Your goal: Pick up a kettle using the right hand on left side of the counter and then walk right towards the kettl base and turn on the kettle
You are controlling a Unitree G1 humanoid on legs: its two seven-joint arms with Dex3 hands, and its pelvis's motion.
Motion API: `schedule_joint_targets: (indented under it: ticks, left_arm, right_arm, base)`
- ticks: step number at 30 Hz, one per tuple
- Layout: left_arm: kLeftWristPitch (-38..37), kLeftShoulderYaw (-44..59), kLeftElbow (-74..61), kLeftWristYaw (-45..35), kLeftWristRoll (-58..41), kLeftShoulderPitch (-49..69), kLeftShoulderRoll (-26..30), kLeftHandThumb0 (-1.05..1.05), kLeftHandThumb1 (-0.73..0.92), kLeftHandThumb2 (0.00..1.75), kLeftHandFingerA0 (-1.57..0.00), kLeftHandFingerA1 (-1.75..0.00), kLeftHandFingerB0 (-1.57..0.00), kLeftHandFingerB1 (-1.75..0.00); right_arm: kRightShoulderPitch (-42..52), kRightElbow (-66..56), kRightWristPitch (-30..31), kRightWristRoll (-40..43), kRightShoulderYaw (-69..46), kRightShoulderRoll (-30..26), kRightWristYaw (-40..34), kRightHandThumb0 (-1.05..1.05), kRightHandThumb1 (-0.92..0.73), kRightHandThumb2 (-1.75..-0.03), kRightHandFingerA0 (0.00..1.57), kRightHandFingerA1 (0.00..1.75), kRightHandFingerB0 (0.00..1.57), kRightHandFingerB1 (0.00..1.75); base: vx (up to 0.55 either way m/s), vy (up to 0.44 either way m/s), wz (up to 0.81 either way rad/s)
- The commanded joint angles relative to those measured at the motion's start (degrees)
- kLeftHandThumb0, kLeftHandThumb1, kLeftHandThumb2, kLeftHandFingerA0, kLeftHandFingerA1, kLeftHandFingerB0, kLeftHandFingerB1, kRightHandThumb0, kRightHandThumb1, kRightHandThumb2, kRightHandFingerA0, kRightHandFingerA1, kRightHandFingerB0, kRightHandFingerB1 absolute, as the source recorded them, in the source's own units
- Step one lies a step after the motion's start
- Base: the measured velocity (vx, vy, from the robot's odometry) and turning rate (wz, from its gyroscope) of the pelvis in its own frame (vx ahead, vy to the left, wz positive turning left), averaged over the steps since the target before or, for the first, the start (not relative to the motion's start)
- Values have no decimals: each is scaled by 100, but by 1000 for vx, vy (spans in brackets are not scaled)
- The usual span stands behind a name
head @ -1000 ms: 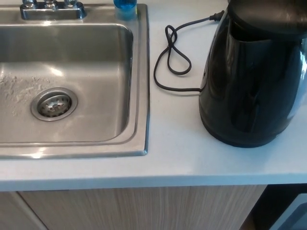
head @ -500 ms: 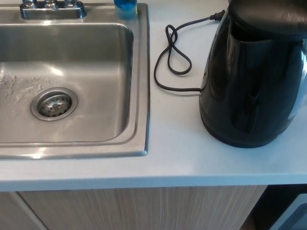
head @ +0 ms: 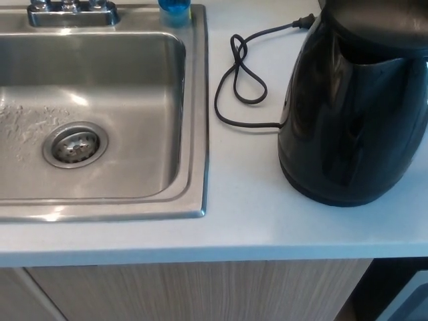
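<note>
Glossy black kettle [head: 348, 114], steel sink [head: 194, 100] — looped cord [head: 241, 80]

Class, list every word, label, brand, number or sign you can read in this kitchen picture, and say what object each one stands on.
None can be read.
The black kettle shows only reflections, no brand or marking.
The sink, its drain and the blue object at the top edge carry no legible text.
The cord and the counter are plain.
</note>
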Motion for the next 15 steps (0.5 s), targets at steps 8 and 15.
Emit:
schedule_joint_targets:
  ticks: [8,15]
  left_arm:
    - [-646,53,55,-48,-28,52,85,0,50,108,-104,-90,-97,-78]
    - [-665,-13,-53,50,21,80,14,2,47,108,-107,-91,-99,-79]
  right_arm:
    - [465,-454,-1659,28,-352,-470,-350,-77,-89,-66,64,67,53,47]
    - [677,-788,-1852,244,-826,-432,-314,-78,-89,-66,66,69,56,49]
  base:
    - [0,0,0]
    - [0,0,0]
